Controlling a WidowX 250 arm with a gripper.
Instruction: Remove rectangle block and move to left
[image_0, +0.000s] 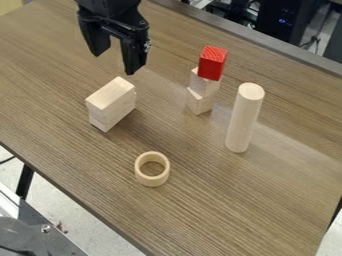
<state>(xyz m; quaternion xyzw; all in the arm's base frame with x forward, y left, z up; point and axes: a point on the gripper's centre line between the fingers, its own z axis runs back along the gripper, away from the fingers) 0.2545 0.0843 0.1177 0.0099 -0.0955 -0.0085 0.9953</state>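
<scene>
My end effector (117, 51) hangs over the desk (240, 200), fingers (135, 56) apart, with the stacked rectangular blocks (111, 102) lower down

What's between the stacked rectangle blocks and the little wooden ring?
Just bare tabletop between the rectangle blocks and the ring, as the camera view shows.

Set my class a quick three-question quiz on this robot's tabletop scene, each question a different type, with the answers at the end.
1. Multiple choice: What colour is the top block of the small stack?
a) green
b) red
c) blue

2. True or false: The tall cylinder stands upright.

3. Fill in the missing word, "open" or "shut": The claw above the table is ____.

Key: 1. b; 2. true; 3. open
</scene>
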